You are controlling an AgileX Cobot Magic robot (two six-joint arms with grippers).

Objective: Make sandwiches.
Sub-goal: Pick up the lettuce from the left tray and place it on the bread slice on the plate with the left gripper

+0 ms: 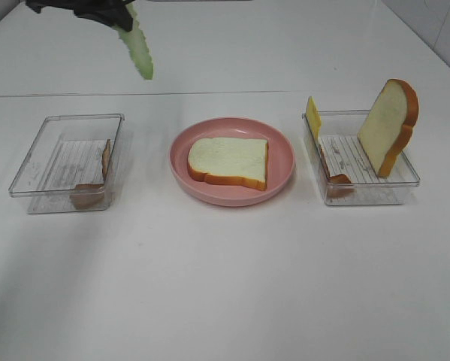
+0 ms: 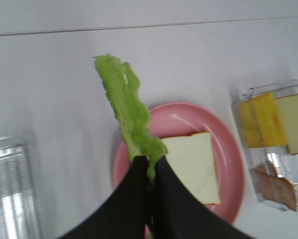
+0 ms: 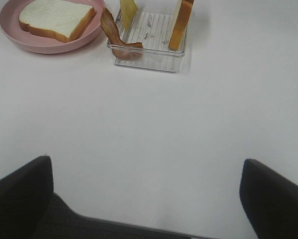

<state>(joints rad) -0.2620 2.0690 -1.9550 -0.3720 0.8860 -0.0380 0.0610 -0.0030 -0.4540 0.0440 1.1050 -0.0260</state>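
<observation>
A ruffled green lettuce leaf [image 1: 140,49] hangs high over the far left of the table, and my left gripper [image 1: 119,16] is shut on its top end. The left wrist view shows the black fingers [image 2: 134,199] pinching the lettuce [image 2: 126,104] above the pink plate [image 2: 228,149]. One white bread slice [image 1: 229,160] lies flat on the plate [image 1: 281,169]. The right tray [image 1: 360,195] holds a second bread slice [image 1: 388,124] standing upright, a yellow cheese slice [image 1: 312,115] and a bacon strip [image 1: 333,174]. My right gripper [image 3: 146,163] is open and empty, high over bare table in front of that tray [image 3: 149,57].
The left clear tray [image 1: 44,162] holds one bacon strip [image 1: 105,158] leaning on its right wall. A seam [image 1: 225,94] runs across the table behind the trays. White table surface lies in front of the plate and trays.
</observation>
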